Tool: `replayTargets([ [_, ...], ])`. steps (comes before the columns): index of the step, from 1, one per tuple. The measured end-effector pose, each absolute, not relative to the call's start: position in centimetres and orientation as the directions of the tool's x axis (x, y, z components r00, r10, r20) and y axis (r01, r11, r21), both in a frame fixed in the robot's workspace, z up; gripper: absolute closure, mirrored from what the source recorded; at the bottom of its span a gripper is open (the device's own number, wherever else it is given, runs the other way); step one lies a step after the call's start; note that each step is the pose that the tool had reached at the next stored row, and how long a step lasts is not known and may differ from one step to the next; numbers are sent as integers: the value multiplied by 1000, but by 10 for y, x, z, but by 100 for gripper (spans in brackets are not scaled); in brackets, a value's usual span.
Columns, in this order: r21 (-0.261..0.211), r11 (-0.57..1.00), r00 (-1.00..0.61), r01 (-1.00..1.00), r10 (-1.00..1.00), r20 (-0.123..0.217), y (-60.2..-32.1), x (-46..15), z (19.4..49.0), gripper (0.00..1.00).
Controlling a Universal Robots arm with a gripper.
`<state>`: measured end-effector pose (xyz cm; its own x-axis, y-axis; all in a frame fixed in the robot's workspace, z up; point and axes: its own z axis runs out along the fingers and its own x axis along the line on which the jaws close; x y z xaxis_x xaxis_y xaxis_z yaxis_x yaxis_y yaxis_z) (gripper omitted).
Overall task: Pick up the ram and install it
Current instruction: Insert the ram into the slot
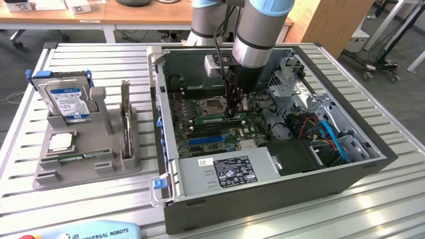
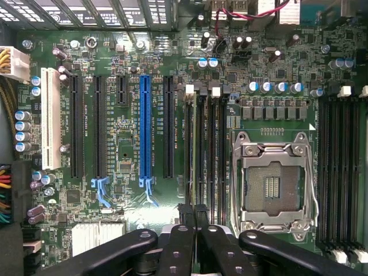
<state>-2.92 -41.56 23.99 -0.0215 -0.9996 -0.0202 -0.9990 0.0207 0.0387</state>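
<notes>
The ram (image 1: 212,119) is a thin green stick standing on edge among the black memory slots (image 2: 214,149), beside the open processor socket (image 2: 275,184) on the motherboard. My gripper (image 1: 233,112) reaches down into the open computer case (image 1: 371,164), at the end of the stick towards the exterior view's right. Its fingers (image 2: 187,214) are shut, tip against tip, over one end of the slots. Whether they touch the stick I cannot tell.
A blue expansion slot (image 2: 145,126) and black ones lie beside the memory slots. Drive cages and blue cables (image 1: 332,137) crowd the case at the exterior view's right. Left of the case, a grey holder (image 1: 86,169) carries a hard drive (image 1: 66,99) and a silver chip (image 1: 59,142).
</notes>
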Motion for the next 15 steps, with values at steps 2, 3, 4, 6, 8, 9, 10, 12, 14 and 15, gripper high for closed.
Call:
replayTargets([
  [2, 39, 21, -21, -999, -1000, -20, -416, -29, 239, 89],
  [3, 39, 21, -21, -999, -1000, -20, -416, -29, 239, 89],
  [4, 39, 21, -21, -999, -1000, -20, -416, -29, 239, 89],
  [6, 39, 21, -21, -999, -1000, -20, -416, -29, 238, 89],
  [8, 39, 21, -21, -999, -1000, -20, -416, -29, 238, 89],
  [9, 39, 21, -21, -999, -1000, -20, -416, -29, 238, 89],
  [10, 39, 21, -21, -999, -1000, -20, -416, -29, 238, 89],
  [12, 39, 21, -22, -999, -1000, -20, -416, -30, 238, 89],
  [14, 39, 21, -21, -999, -1000, -20, -416, -30, 238, 89],
  [15, 39, 21, -21, -999, -1000, -20, -416, -30, 238, 89],
])
